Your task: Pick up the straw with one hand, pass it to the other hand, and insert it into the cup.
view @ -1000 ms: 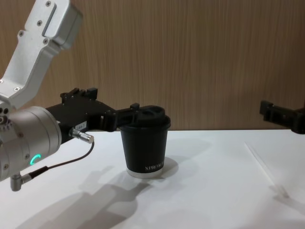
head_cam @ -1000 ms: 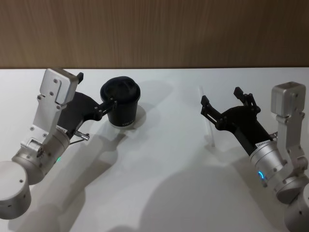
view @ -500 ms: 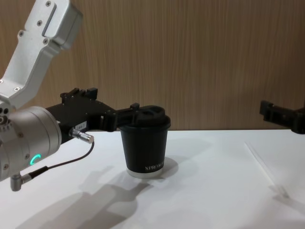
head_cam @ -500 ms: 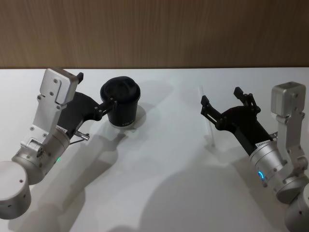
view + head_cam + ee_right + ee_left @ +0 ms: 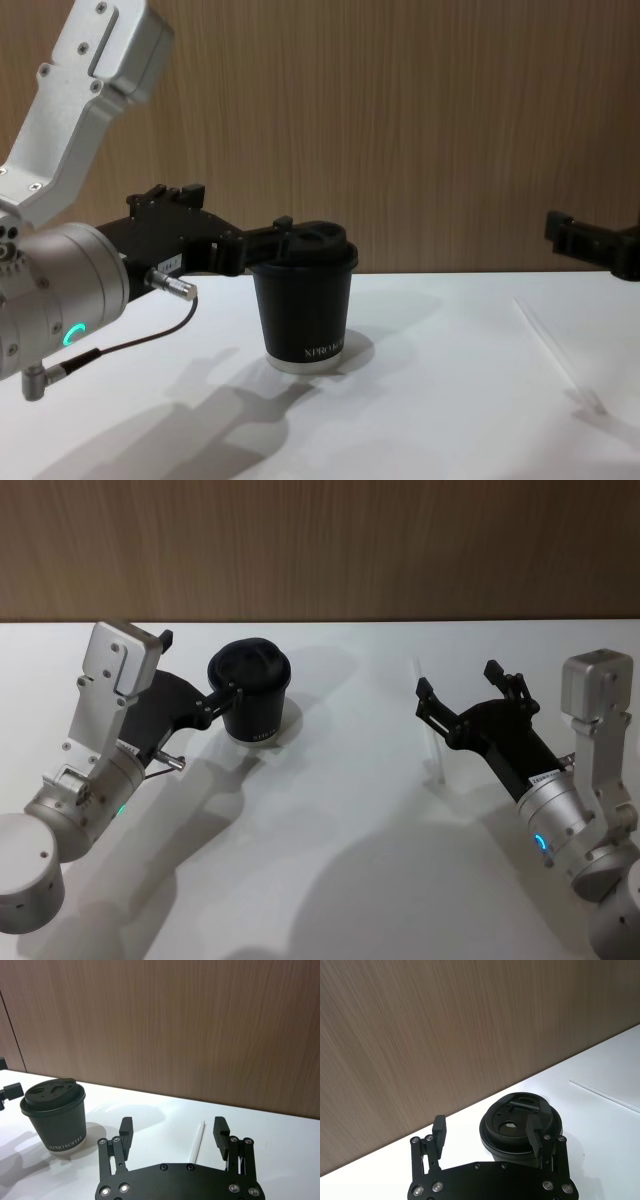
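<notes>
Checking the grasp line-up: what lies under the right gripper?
The straw lies flat on the white table, below the right gripper, between its open jaws. In the head view the gripper covers a stretch of it.

Wears a black, flat, slim-fingered left gripper [image 5: 487, 1129] and right gripper [image 5: 173, 1127], both dotted with silver screws [image 5: 124, 1188]. Carries, lower left in the chest view, a silver cylindrical wrist [image 5: 60, 290] with green light [image 5: 72, 334], metal plug [image 5: 170, 284] and thin dark cable [image 5: 130, 341]. Adds a boxy silver bracket [image 5: 598, 695] at the head view's right edge, blue light [image 5: 541, 842] beneath.
</notes>
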### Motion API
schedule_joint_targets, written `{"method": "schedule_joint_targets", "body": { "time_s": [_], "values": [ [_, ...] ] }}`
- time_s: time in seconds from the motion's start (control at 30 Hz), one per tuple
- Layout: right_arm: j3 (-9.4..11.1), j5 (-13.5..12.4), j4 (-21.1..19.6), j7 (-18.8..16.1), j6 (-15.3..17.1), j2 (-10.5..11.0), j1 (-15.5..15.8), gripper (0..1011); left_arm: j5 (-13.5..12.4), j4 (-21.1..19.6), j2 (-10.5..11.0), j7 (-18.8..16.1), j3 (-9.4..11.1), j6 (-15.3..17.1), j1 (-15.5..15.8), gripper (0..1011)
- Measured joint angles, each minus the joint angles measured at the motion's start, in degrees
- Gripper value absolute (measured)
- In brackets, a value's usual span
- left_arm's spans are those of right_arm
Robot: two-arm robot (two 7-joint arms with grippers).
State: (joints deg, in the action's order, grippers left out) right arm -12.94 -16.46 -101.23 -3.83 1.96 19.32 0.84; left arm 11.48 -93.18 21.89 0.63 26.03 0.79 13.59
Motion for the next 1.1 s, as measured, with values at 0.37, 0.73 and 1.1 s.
{"method": "schedule_joint_targets", "body": {
  "time_s": [0.37, 0.73, 1.1],
  "values": [
    [-0.5, 2.1, -0.8, 1.6, 3.2, -0.2, -0.4, 1001, 0.0, 0.0, 0.0, 0.0, 0.0, 0.0, 0.0, 1003],
    [-1.5, 5.2, -1.6, 5.1, 11.3, -1.1, -1.6, 1001, 0.0, 0.0, 0.0, 0.0, 0.0, 0.0, 0.0, 1003],
    [-2.1, 6.7, -0.4, 6.7, 17.5, -2.3, -3.1, 1001, 0.0, 0.0, 0.0, 0.0, 0.0, 0.0, 0.0, 1003]
  ]
}}
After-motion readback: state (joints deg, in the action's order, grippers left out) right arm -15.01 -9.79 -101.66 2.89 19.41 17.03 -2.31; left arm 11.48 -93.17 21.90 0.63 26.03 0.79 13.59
